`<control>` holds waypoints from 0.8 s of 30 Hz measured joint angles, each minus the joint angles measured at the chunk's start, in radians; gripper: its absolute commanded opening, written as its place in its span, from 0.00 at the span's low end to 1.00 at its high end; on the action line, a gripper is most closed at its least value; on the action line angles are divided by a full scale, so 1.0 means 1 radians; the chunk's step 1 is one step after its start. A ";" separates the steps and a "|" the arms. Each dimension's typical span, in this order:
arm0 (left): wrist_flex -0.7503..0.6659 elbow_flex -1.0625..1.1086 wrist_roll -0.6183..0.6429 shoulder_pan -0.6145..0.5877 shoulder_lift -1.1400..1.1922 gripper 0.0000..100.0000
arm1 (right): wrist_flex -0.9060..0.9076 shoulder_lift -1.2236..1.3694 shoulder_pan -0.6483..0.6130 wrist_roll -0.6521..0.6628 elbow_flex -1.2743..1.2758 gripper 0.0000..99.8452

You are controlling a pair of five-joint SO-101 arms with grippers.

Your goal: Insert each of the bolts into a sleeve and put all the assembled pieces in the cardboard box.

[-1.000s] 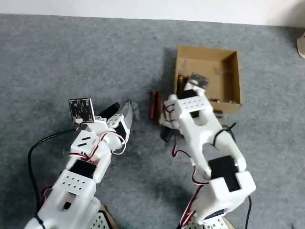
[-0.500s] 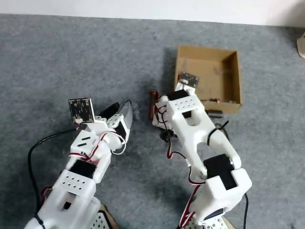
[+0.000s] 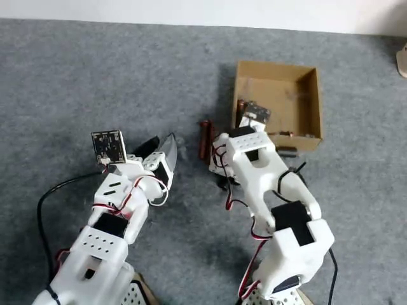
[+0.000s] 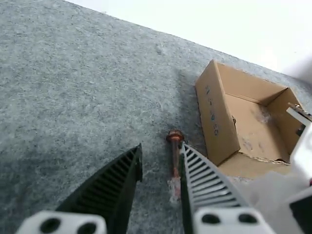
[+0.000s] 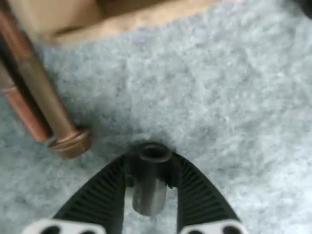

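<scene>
The right tool (image 5: 150,163) was clenched on the dark sleeve (image 5: 149,192), one ribbed jaw on each side of its round body, the hollow end pointing away from the wrist and left uncovered. Just beyond that open end lay a copper-coloured bolt (image 5: 39,87) on the grey table (image 5: 219,97), its flanged head nearest the sleeve, with a second copper-coloured shaft against it. Beyond those stood the cardboard box (image 5: 122,19). From above, the bolt (image 3: 203,140) lay just left of the cardboard box (image 3: 277,66), between the two arms. The left tool (image 4: 161,148) hung released, nothing in it, its jaws spread and aimed at the bolt (image 4: 174,156), which lay close by one jaw tip. The sleeve looked small, stiff and light; being smooth and round, it would probably twist or slip if pinched near an end, so the mid-body hold seemed sound and kept the bore free. The bolt was likely rigid metal, dense for its size and apt to roll, and best taken across the shank close under the head, leaving the tip clear to enter the sleeve.
</scene>
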 measured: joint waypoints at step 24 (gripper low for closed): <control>0.316 -0.164 0.002 0.005 0.000 0.12 | -0.760 -0.888 0.075 0.483 0.848 0.00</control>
